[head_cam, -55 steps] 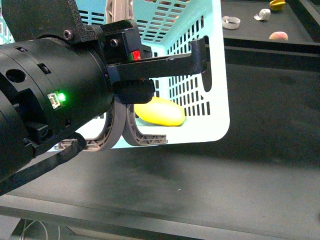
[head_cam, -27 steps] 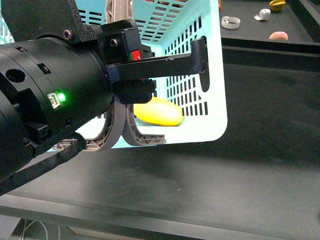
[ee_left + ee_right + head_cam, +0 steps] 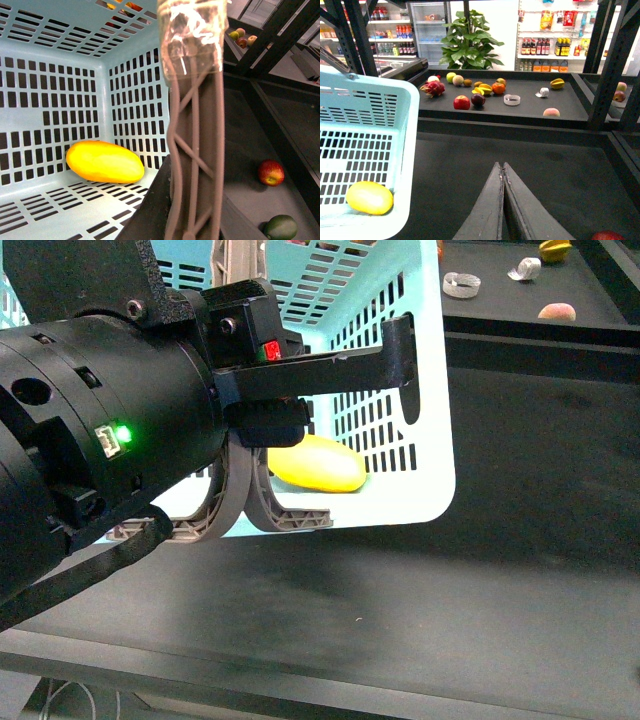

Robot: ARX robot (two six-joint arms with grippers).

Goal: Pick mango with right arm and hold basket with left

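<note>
Inside the basket point(image 3: 435, 460), on its floor near a corner, lies the mango point(image 3: 105, 161), so that step looks done. The left gripper point(image 3: 320, 390) clamps the handles point(image 3: 195, 150), likely to steady the basket, while the right gripper point(image 3: 503, 167) hangs beside it, jaws pressed together and empty.

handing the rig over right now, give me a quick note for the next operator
Left gripper: shut on the basket by its handle.
Right gripper: shut, empty, above the table beside the basket.
Mango: lying inside the basket, no gripper touching it.
Done: basket held.
Left: right gripper holds no mango; confirm whether the mango in the basket counts as picked, else open and reach in.
</note>
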